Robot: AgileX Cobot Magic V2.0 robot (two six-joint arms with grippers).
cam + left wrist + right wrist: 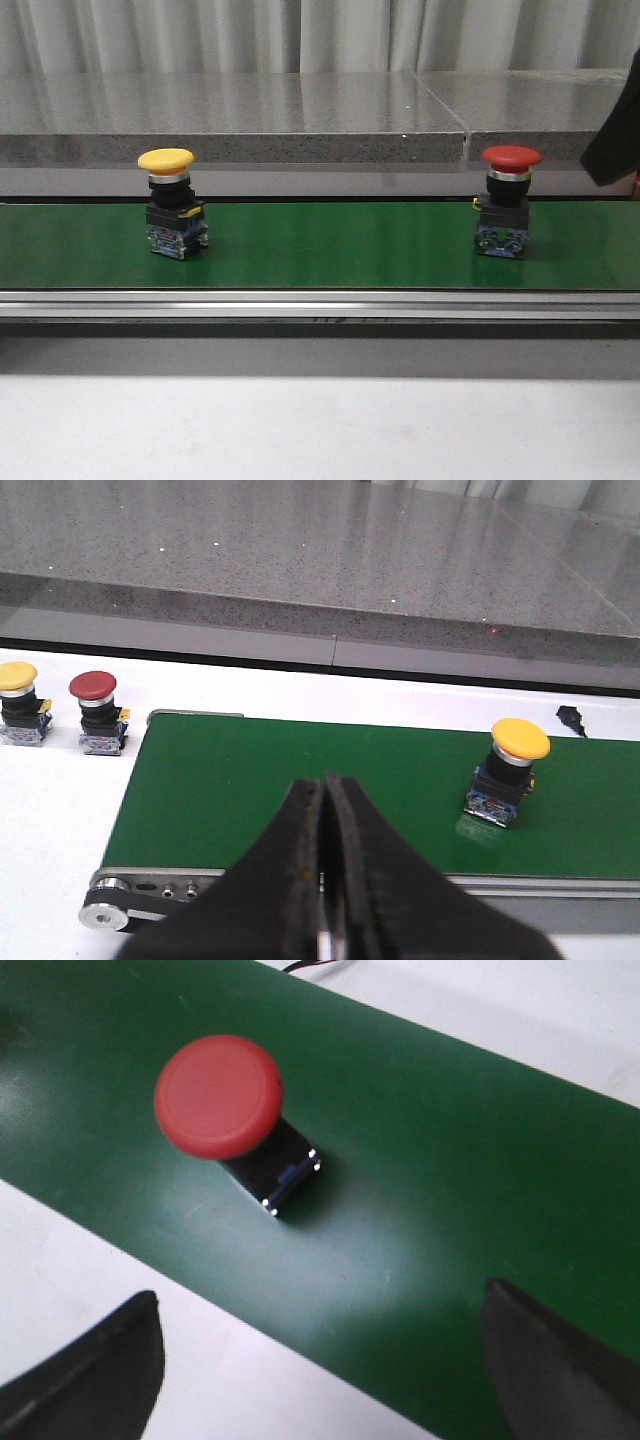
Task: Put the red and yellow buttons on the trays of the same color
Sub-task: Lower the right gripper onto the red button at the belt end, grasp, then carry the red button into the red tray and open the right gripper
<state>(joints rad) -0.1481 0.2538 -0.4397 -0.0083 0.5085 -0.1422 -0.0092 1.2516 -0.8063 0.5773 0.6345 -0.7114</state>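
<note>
While upright, red button (pixel 510 202) near belt's (pixel 330 245) end

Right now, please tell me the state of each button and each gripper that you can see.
Yellow button: upright on the green belt, free.
Red button: upright on the belt, free.
Two spare buttons: upright, off the belt.
Left gripper: shut, empty.
Right gripper: open, to the right of the red button.

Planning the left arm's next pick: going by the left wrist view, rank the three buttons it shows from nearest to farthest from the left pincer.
1. Yellow button on the green belt, nearest.
2. Red button off the belt's end, on the white surface.
3. Yellow button beside it, farthest out, close behind the red one.
</note>
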